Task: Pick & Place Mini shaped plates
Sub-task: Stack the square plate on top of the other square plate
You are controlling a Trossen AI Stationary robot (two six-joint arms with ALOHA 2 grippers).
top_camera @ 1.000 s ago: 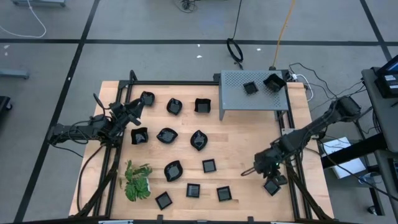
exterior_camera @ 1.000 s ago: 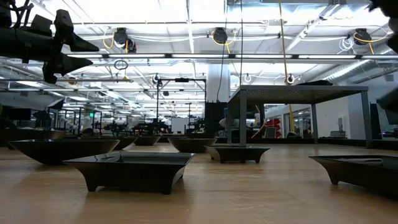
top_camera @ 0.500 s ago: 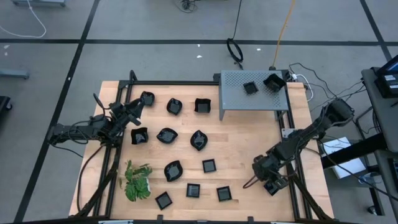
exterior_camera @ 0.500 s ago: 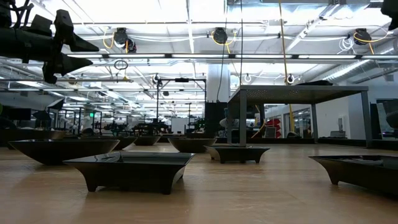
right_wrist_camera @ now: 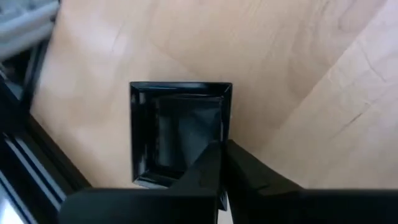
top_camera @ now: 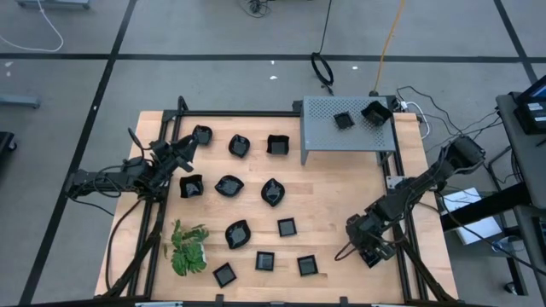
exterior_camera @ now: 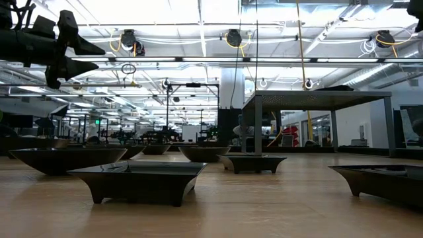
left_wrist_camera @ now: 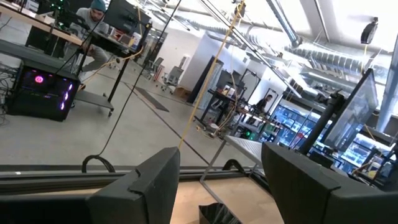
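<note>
The wooden tabletop [top_camera: 341,196] carries everything, bounded by a dark frame. At its far right corner stands a grey perforated shelf [top_camera: 345,128] with two mini shaped plates [top_camera: 343,120] already lying on top of it, well apart from both sets of fingers. A green leafy plant [top_camera: 188,247] sits near the front left corner.

Most of the small black plates lie loose on the wood between the two arms: a far row of three just beyond the left fingers, a middle row of three beside them, and a scatter of square and round ones nearer the front, between the plant and the right arm.

The right gripper [top_camera: 368,247] is down at the front right edge of the tabletop, beside the frame rail. Its fingers [right_wrist_camera: 211,168] are drawn together, nearly meeting, over the near rim of a square plate [right_wrist_camera: 177,127] that lies flat on the wood directly under them. The fingertips overlap that rim and pinch it.

The left gripper [top_camera: 183,153] waits above the left side of the tabletop, its fingers [left_wrist_camera: 146,186] about half open and holding nothing, with the dark plate [top_camera: 191,186] of the middle row just beside it.
</note>
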